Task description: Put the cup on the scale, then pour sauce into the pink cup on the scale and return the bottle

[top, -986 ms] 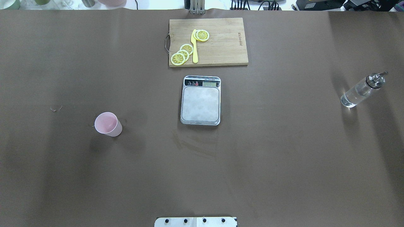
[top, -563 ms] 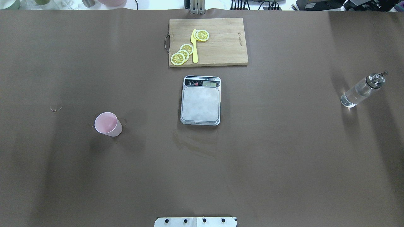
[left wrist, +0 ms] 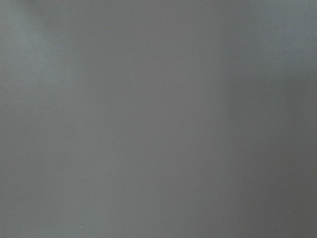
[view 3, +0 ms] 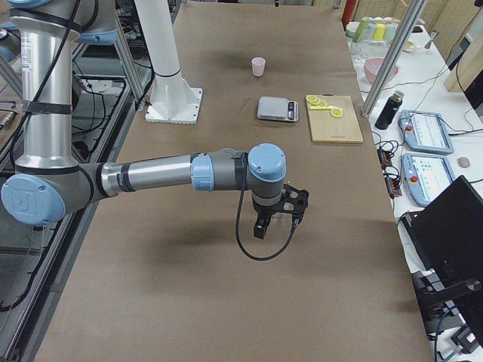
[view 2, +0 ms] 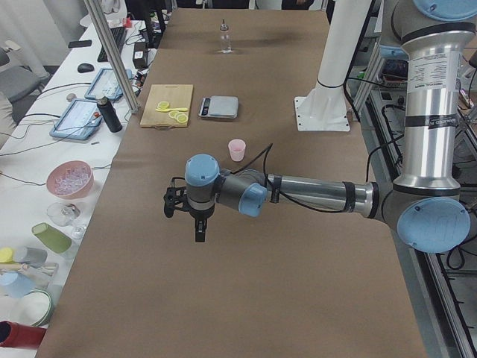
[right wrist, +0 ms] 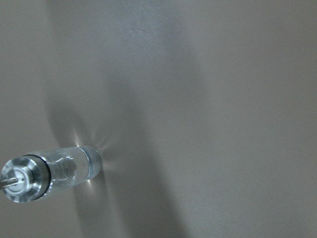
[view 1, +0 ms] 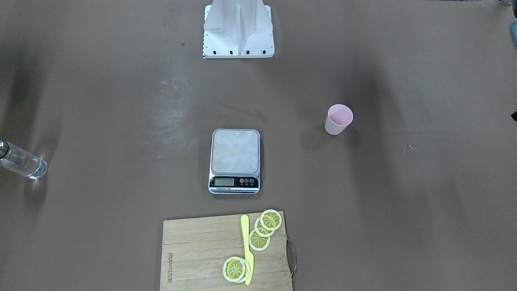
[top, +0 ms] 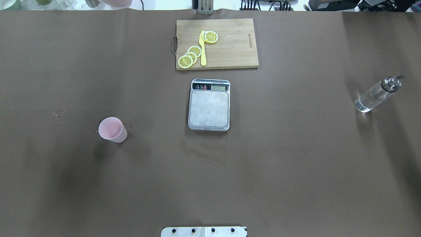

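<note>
Currently pink cup [top: 112, 129] upright on brown surface [top: 296, 164], well apart from scale [top: 209, 104], on robot's left. Clear bottle [top: 376, 94] stands far right. Left gripper [view 2: 195, 222] and right gripper [view 3: 278, 220] hover above surface; fingers released or clenched, cannot tell.

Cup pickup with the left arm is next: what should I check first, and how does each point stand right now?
1. The cup upright, mouth up, standing alone: ok.
2. The scale platform bare: ok.
3. The table between cup and scale free of things: ok.
4. The cup in the left wrist view: not ok, only bare table shows.
5. The left gripper open: cannot tell, seen only from the side.
6. The bottle upright, far from the cup's path: ok.
</note>
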You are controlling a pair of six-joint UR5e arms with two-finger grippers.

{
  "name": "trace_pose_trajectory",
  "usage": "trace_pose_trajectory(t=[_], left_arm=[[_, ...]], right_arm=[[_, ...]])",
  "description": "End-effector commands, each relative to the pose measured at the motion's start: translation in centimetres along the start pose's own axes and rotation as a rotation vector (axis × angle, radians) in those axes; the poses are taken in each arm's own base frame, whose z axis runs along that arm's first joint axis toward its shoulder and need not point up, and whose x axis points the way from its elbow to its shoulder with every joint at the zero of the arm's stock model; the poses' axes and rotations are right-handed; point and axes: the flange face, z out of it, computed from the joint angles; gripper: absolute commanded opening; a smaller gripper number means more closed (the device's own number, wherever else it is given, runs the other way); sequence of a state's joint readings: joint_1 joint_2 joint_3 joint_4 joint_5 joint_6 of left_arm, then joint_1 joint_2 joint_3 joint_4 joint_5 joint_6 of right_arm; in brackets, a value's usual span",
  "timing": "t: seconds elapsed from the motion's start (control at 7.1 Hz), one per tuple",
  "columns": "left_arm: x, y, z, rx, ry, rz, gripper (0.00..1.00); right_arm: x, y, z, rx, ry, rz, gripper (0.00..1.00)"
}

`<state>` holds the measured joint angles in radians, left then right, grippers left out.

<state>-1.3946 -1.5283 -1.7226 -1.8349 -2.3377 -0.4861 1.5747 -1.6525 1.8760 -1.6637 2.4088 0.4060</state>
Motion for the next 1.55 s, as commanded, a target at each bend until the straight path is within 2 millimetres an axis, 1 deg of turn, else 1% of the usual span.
trace_pose_trajectory(t=[0.0, 0.14, 0.28, 0.42, 0.56, 0.7, 0.85, 0.99, 1.13, 1.27, 1.41], left_arm=[[7.1, 1.3, 0.9, -0.027, 0.03, -0.104, 0.98], [12.0, 2.3, 2.1, -0.03, 0.017, -0.178, 0.99], [15.7, 2.8, 3.0, -0.036, 0.019, -0.185, 0.99], [19.3, 2.4, 3.2, -0.068, 0.011, -0.202, 0.99], [23.7, 1.6, 2.8, -0.105, -0.012, -0.217, 0.99], [28.4, 1.4, 2.7, -0.143, -0.029, -0.22, 0.99], [30.8, 2.8, 2.8, -0.154, -0.022, -0.265, 0.98], [31.9, 3.7, 2.7, -0.161, -0.013, -0.263, 0.98], [33.1, 5.0, 3.6, -0.152, -0.033, -0.258, 0.98], [34.1, 6.3, 4.6, -0.157, -0.043, -0.234, 0.98], [35.0, 7.3, 5.6, -0.17, -0.034, -0.22, 0.98]], right_arm=[[-8.6, 3.3, 1.2, -0.009, 0.035, 0.008, 0.99], [-10.5, 4.0, 2.7, 0.0, 0.065, -0.031, 0.97], [-11.3, 4.4, 3.1, -0.006, 0.058, -0.03, 0.98], [-12.3, 4.9, 4.2, -0.018, 0.077, -0.058, 0.99], [-13.1, 5.4, 4.8, -0.015, 0.095, -0.073, 0.99], [-11.3, 7.7, 4.3, 0.029, 0.07, -0.115, 0.99], [-9.9, 9.3, 5.1, 0.063, 0.052, -0.144, 0.99], [-9.1, 10.6, 5.6, 0.14, 0.034, -0.156, 0.99], [-7.9, 11.6, 6.5, 0.214, 0.05, -0.173, 0.99], [-8.0, 11.1, 6.8, 0.312, 0.054, -0.184, 0.99], [-7.0, 10.1, 7.3, 0.429, 0.044, -0.219, 0.99]])
